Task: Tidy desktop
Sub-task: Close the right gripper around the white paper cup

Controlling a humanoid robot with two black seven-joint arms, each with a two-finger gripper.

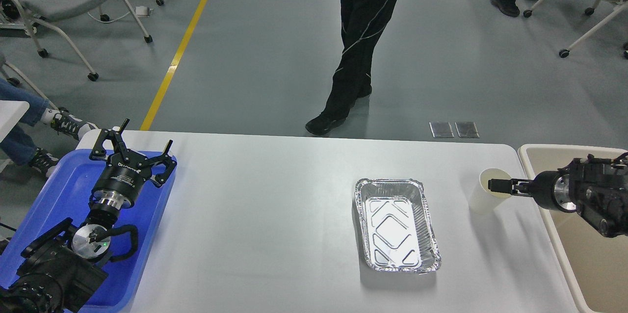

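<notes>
The white desktop (274, 215) fills the lower half of the head view. An empty foil tray (396, 224) lies on it right of centre. A white paper cup (483, 200) stands near the right edge, leaning slightly. My right gripper (494, 185) comes in from the right at the cup's rim, and its fingers look closed on the rim's near wall. My left gripper (142, 141) hovers over the far end of the blue plastic tray (59, 190) with its fingers spread and nothing between them.
A beige bin (584, 254) stands past the desktop's right edge, under my right arm. A person in black (360, 58) stands just beyond the far edge. Chairs and seated people's feet are at the far left and far right.
</notes>
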